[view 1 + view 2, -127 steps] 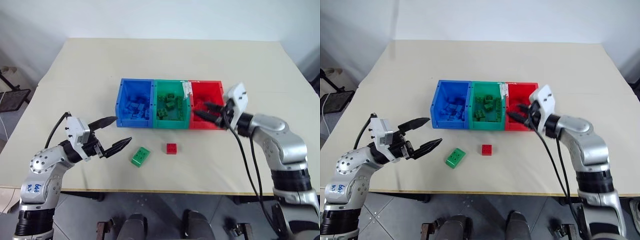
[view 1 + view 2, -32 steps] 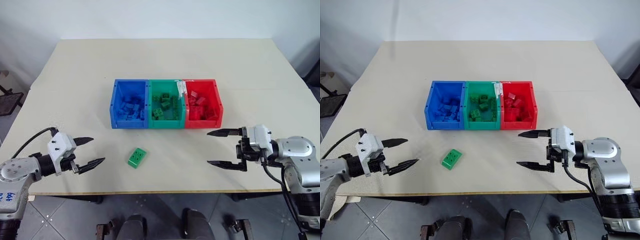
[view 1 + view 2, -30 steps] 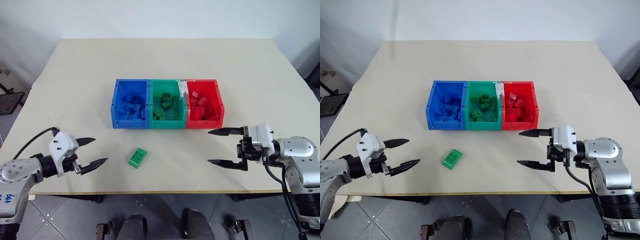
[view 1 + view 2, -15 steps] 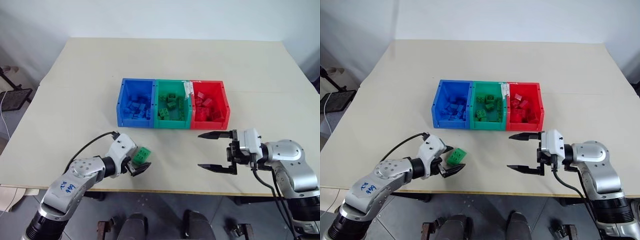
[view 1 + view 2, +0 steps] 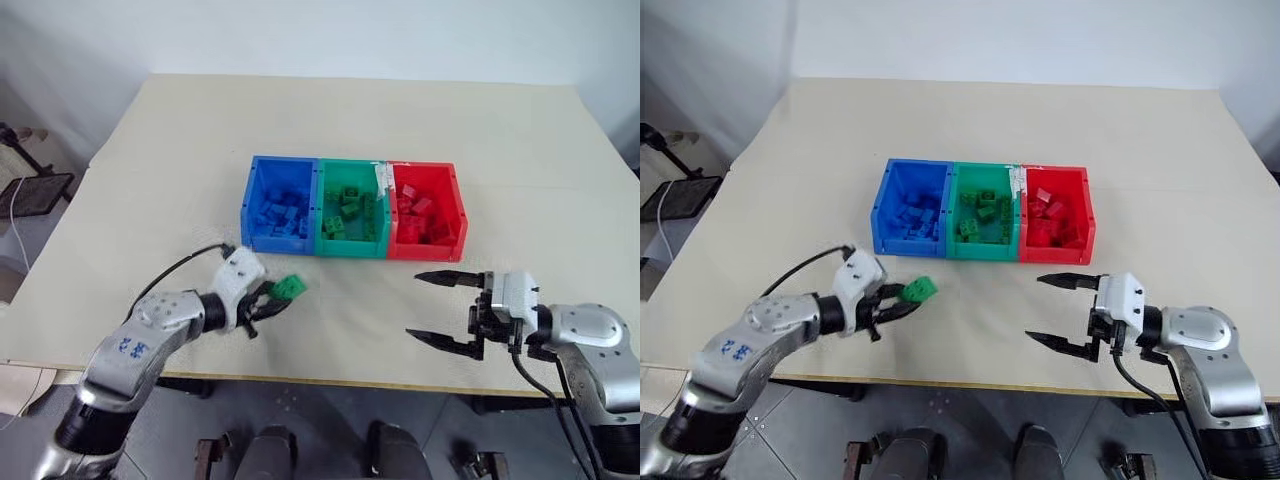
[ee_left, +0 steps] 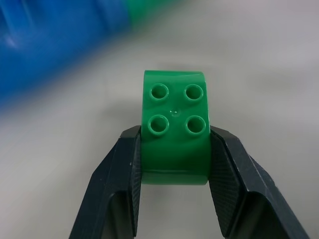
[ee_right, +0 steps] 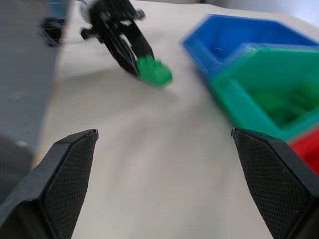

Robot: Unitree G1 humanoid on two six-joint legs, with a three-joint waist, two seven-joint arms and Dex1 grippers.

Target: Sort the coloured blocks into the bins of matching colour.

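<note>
green brick pinched in the left gripper

now the left gripper (image 5: 268,303) has its two black fingers clamped on the small studded green plastic brick (image 5: 290,288), one finger on each long side, studs facing the wrist camera. the brick sticks out past the fingertips and appears to be lifted just off the pale beige table top (image 5: 180,180), in front of the bins and towards the robot's left, nearest the blue one.

the three joined open-topped plastic boxes sit near the middle of the table: the blue bin (image 5: 280,205) on the left, the green bin (image 5: 352,211) in the middle, the red bin (image 5: 426,215) on the right, with a white label (image 5: 382,180) on the wall between green and red. each bin holds a heap of bricks of its own colour.

the right gripper (image 5: 440,310) hovers over the table in front of the red bin, well apart from it, its two black fingers spread wide with nothing between them, pointing across towards the left gripper.
</note>
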